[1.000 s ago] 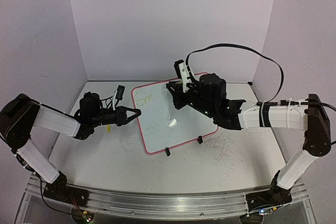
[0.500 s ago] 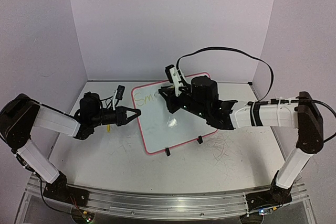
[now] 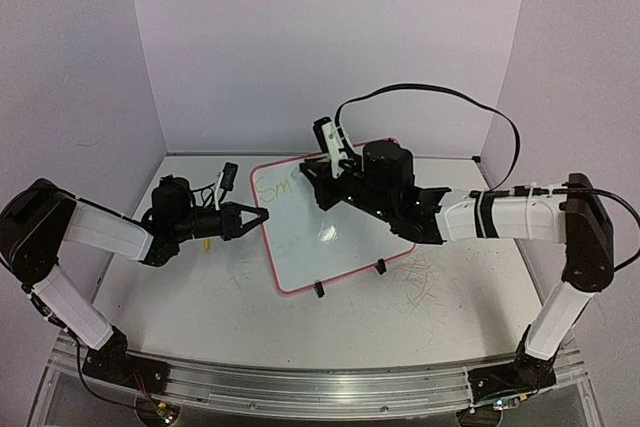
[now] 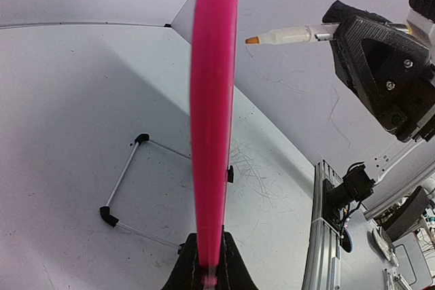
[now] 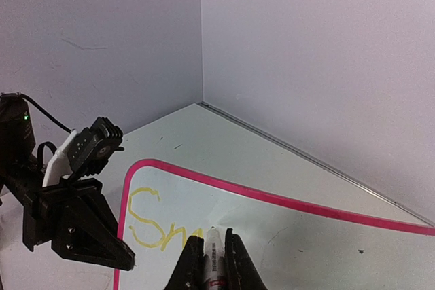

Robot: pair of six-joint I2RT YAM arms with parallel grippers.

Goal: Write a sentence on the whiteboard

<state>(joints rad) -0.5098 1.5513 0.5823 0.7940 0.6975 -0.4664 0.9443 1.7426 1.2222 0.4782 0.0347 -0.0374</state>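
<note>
The whiteboard (image 3: pixel 335 237), white with a pink frame, stands tilted on the table. My left gripper (image 3: pixel 262 215) is shut on its left edge, seen edge-on as a pink strip (image 4: pixel 214 100) between the jaws of that gripper (image 4: pixel 209 271). My right gripper (image 3: pixel 312 173) is shut on a white marker (image 5: pixel 214 249), whose tip is just off the board's upper left. The sentence (image 5: pixel 153 225) is yellow letters reading "Sm", ending near the tip. The left wrist view shows the marker (image 4: pixel 292 34) with its yellowish tip jutting from the right gripper (image 4: pixel 380 66).
Two black clip feet (image 3: pixel 319 290) (image 3: pixel 380 267) stick out at the board's near edge. A wire stand (image 4: pixel 126 174) props it from behind. Scribble marks (image 3: pixel 425 282) cover the table on the right. A black cable (image 3: pixel 440 97) loops above the right arm. Walls close in the back and sides.
My right gripper has carried the marker a little to the left over the board's top-left area. The left gripper and the board have stayed put.
</note>
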